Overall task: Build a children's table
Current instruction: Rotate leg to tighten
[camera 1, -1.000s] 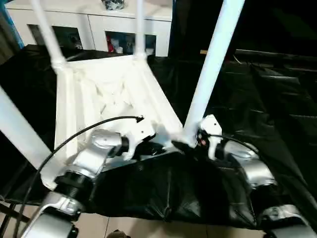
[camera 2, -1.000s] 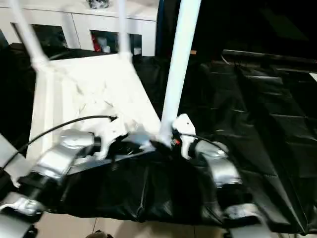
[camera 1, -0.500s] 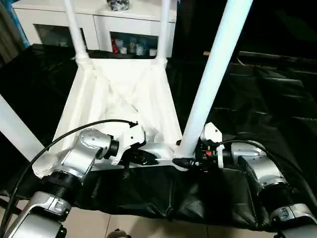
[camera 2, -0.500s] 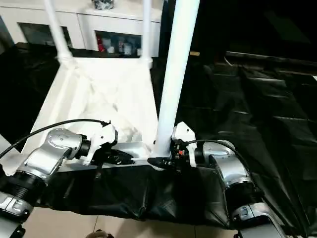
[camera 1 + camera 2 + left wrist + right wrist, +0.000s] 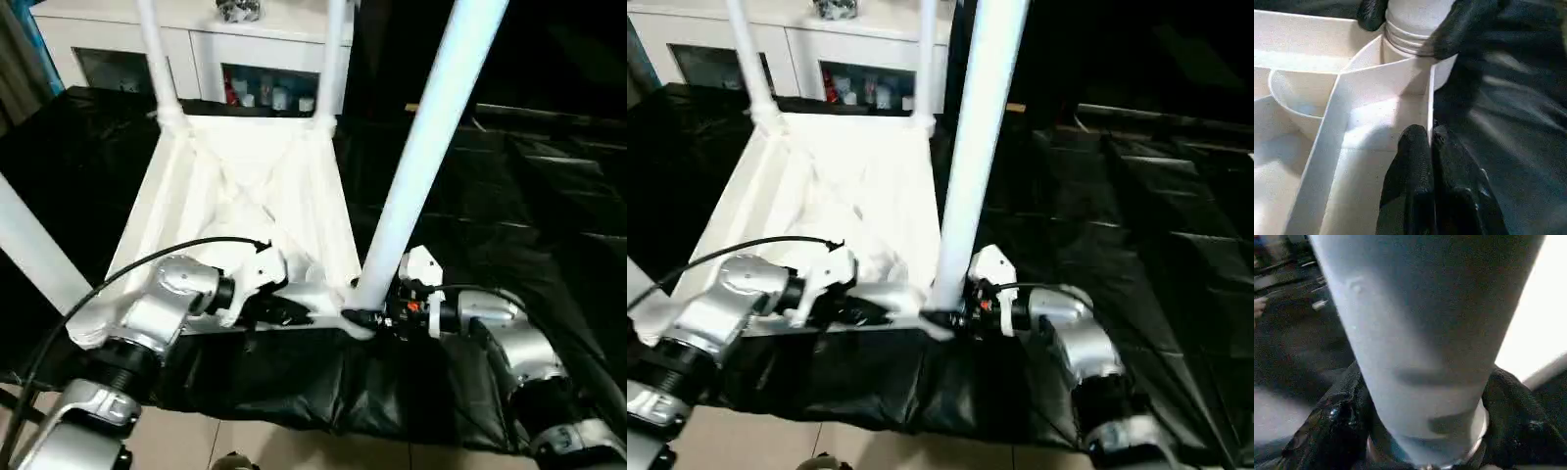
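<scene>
The children's table lies upside down: its white tabletop [image 5: 245, 186] rests ribbed side up on a black sheet, with four white legs standing in its corner sockets. My left gripper [image 5: 1430, 134] is shut on the thin near rim wall, close to the near right corner; in the left eye view the left gripper [image 5: 294, 311] lies low on that edge. My right gripper [image 5: 367, 315] clasps the base of the near right leg [image 5: 431, 147], with a black finger [image 5: 1459, 24] on each side of the leg [image 5: 1425, 357], just above its socket.
A white cabinet [image 5: 108, 39] with glass-fronted compartments stands behind the table. The black sheet [image 5: 509, 196] spreads wide to the right. Pale floor [image 5: 294, 446] shows below the near edge. A black cable [image 5: 147, 259] arcs over my left forearm.
The table's far end has swung to the right. My right gripper's fingers have drawn in around the leg's base. The left gripper keeps its pinch on the rim.
</scene>
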